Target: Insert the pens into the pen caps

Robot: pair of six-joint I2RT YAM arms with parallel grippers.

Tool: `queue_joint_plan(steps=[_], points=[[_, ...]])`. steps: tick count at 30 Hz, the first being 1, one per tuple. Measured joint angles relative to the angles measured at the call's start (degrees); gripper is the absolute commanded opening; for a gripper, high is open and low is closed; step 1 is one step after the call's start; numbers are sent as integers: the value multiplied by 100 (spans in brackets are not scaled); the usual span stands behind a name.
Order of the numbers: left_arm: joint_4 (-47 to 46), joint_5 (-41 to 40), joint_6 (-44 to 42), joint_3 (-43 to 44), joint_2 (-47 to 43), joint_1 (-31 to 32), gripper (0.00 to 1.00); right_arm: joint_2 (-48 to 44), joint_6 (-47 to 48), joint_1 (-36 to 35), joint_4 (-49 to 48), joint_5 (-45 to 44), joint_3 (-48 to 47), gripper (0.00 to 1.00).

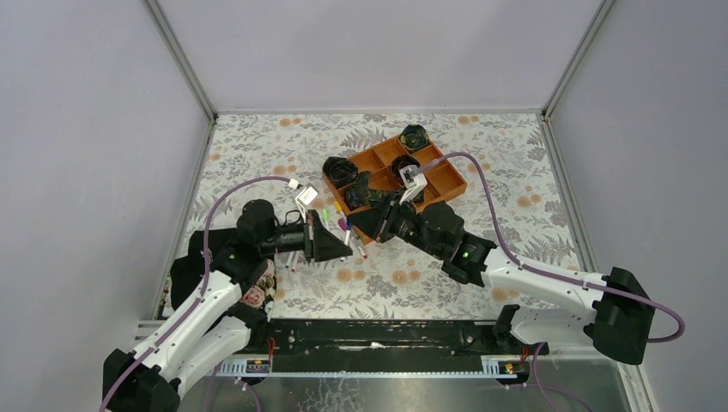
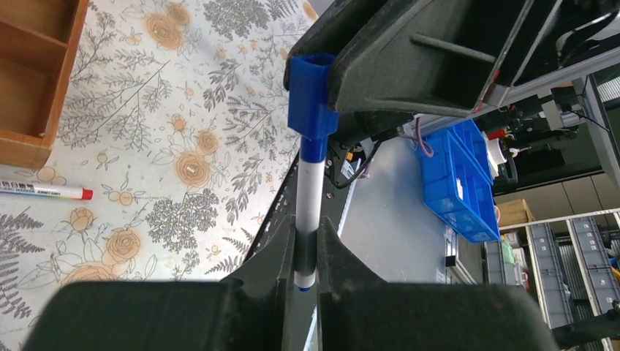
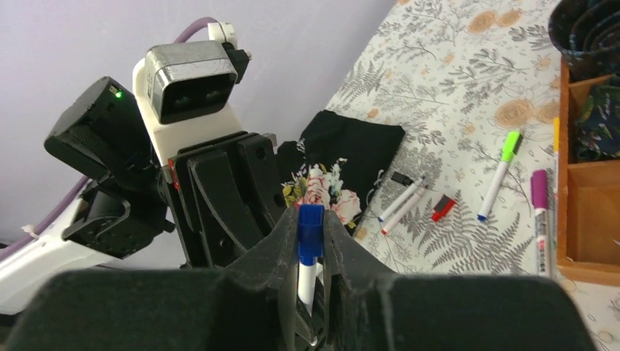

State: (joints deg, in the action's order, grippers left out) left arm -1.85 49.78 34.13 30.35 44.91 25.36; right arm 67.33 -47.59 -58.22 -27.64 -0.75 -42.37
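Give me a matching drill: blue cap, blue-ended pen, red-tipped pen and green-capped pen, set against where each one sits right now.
1. blue cap
2. blue-ended pen
3. red-tipped pen
4. green-capped pen

A. on the table by the wooden tray corner
B. gripped in the left hand
C. on the table beside the magenta-capped pen
D. gripped in the right hand

Pairs: 1-D, 2-B, 3-A, 4-C

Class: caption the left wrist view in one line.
Left gripper pinches a white pen, tip inside blue cap held by right gripper.

Floral-patterned table [image 1: 506, 146]: wooden divided tray [image 1: 445, 182] toward the far edge, loose pens [image 3: 499, 175] mid-table, black cloth [image 3: 351, 142] near the left edge.
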Motion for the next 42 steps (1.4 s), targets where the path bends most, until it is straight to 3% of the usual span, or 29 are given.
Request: queue_joint_plan(steps=[2, 6, 9, 16, 22, 24, 27, 31, 42], points=[[164, -39, -109, 20, 24, 2, 0, -68, 46, -33, 286, -125, -46, 15], [339, -599, -243, 0, -83, 2, 0, -197, 361, -216, 1311, -533, -417, 62], [234, -1646, -146, -127, -116, -208, 0, -404, 616, -649, 2216, -529, -490, 75], [413, -2824, 258, -804, 511, -238, 0, -852, 933, -562, 3191, -892, -535, 78], [365, -3097, 363, -857, 1182, -212, 10, -1008, 861, -389, 3397, -1023, -358, 78], [315, -3134, 358, -857, 1436, -160, 17, -1054, 804, -339, 3473, -1040, -247, 78], [278, -3191, 315, -831, 1733, -63, 35, -1108, 721, -284, 3519, -1069, -107, 78], [334, -3390, 177, -601, 1912, 11, 47, -1176, 664, -240, 3536, -1075, -37, 79], [1779, -5880, 90, 192, 1475, -105, 30, -1303, 656, -146, 3462, -1047, 87, 79]])
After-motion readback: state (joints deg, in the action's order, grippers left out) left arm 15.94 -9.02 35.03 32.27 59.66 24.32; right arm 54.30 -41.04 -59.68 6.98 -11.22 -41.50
